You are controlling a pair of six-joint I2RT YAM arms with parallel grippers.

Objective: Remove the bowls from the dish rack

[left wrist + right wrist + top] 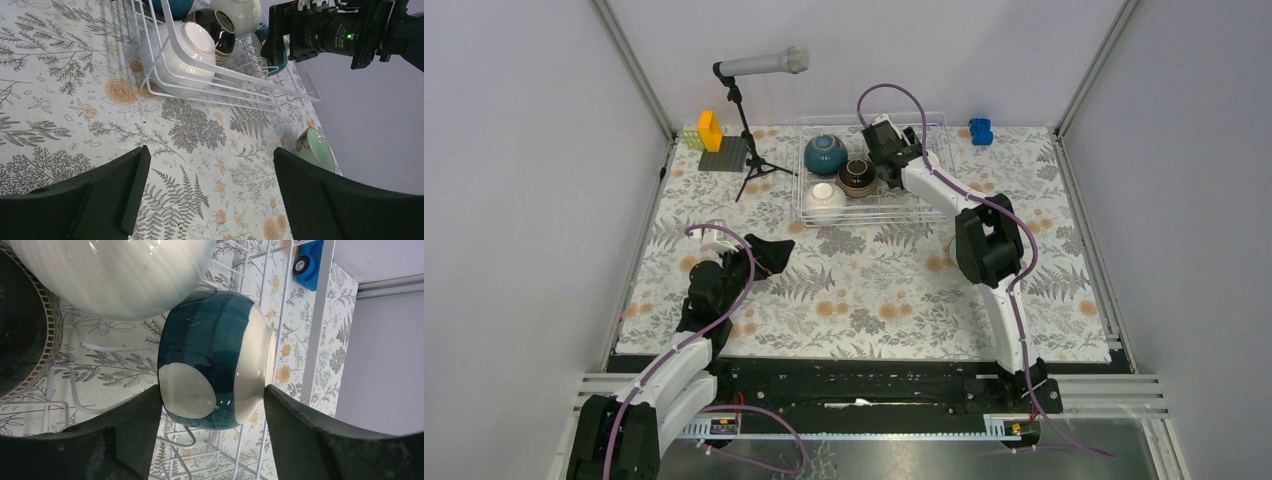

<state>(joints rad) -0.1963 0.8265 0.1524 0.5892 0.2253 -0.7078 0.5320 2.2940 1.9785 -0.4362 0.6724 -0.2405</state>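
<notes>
Straddles with the right gripper (212, 390) the teal bowl (215, 365), tipped sideways at the right end of the dish rack (884, 215), foot-to-rim axis across the jaws; clamped or not, cannot tell. Shows the left gripper (210, 152) spread empty, well outside the rack.

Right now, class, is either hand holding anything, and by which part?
Left hand holds nothing. Right hand straddles the teal bowl, fingers beside its foot and rim; a firm grip cannot be told.
</notes>
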